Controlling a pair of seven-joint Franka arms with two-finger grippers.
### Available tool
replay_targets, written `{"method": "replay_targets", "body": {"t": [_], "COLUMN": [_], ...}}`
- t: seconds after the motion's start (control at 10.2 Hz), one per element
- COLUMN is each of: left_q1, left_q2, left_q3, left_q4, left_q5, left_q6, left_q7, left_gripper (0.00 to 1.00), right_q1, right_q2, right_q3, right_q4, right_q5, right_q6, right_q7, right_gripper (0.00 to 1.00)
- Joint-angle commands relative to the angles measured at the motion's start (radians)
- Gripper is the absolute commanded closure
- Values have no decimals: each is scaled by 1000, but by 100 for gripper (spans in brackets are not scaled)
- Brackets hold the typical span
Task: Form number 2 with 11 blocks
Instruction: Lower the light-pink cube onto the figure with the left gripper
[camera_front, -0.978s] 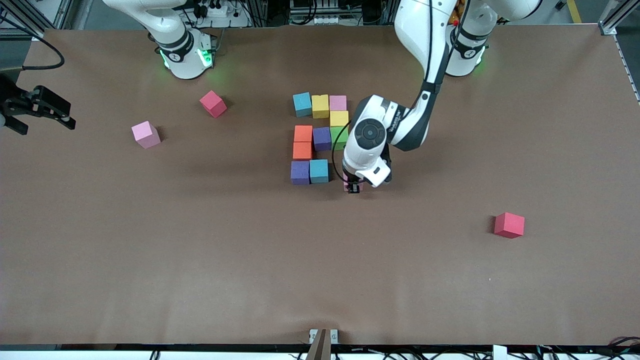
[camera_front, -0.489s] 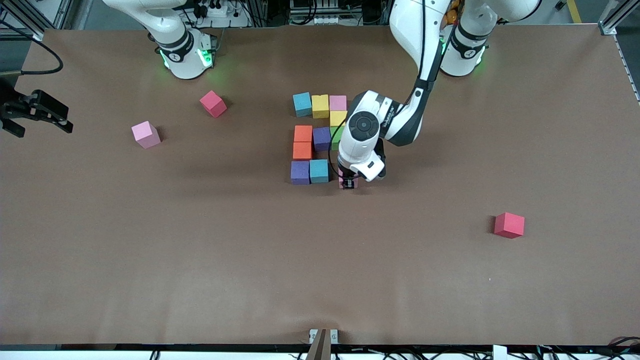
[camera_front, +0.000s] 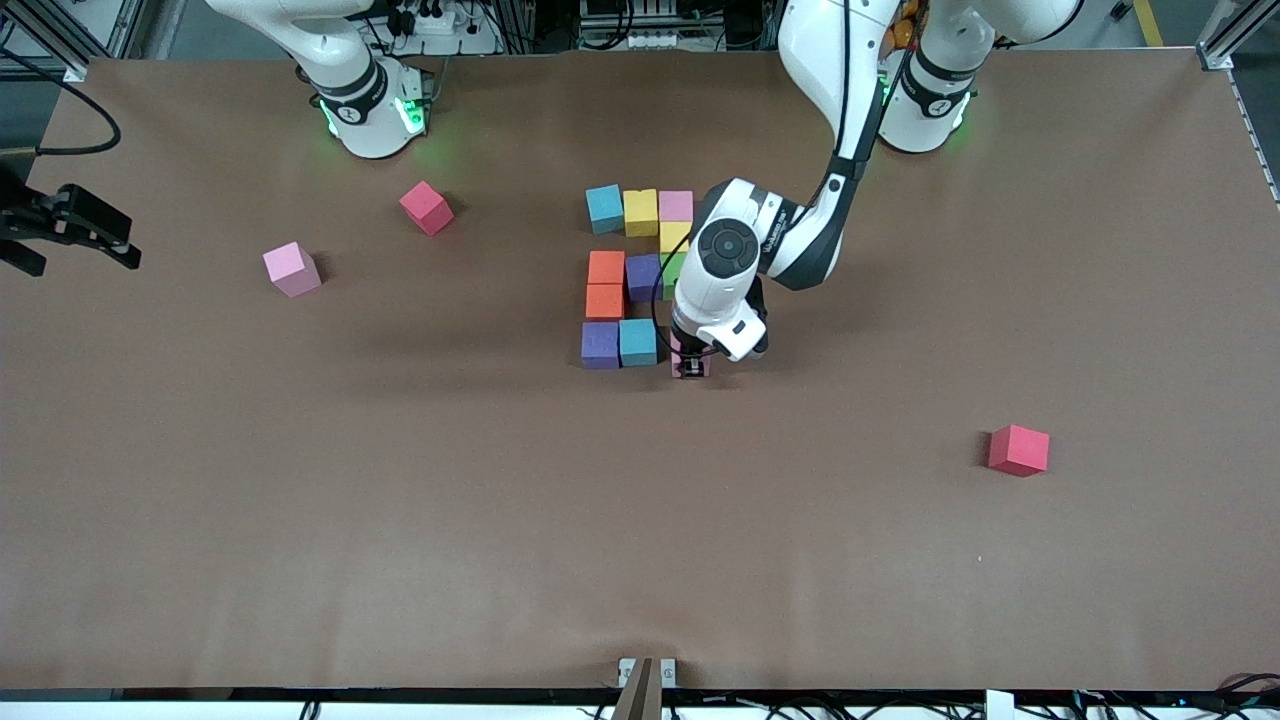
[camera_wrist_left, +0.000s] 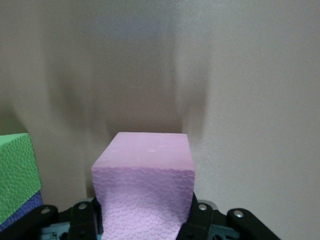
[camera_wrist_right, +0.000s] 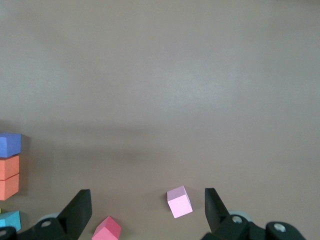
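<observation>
Left gripper (camera_front: 694, 368) clamped on two opposite flat faces of a pink block (camera_wrist_left: 145, 187), set at the near row of the figure just beside the cyan block (camera_front: 638, 342). The cube's pebbled matte foam looks light, soft and grippy; a gentle squeeze on parallel faces should hold it without denting. Square edges let the blocks (camera_front: 640, 212) butt flush on the brown bench (camera_front: 900, 560). A second pink block (camera_front: 292, 269) lies loose toward the right arm's end. Right gripper (camera_wrist_right: 145, 210) waits with fingers apart over the bench edge.
</observation>
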Motion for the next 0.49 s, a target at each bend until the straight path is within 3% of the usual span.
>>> {"method": "replay_targets", "body": {"t": [0.0, 0.39], "left_q1": [-3, -3], "left_q2": [-16, 1], "left_q3": [-25, -26], "left_q4": [-16, -13], "left_q5": [-24, -27], "left_q6": [35, 58], "left_q7": [-7, -7], "left_gripper": [100, 100], "right_q1": [-11, 3], "right_q2": [7, 5], "right_q3": [18, 21], "right_q4": [7, 7], "right_q5": [-4, 4], "right_q6": [-6, -4], "right_q7": [54, 66], "right_gripper": [0, 0]}}
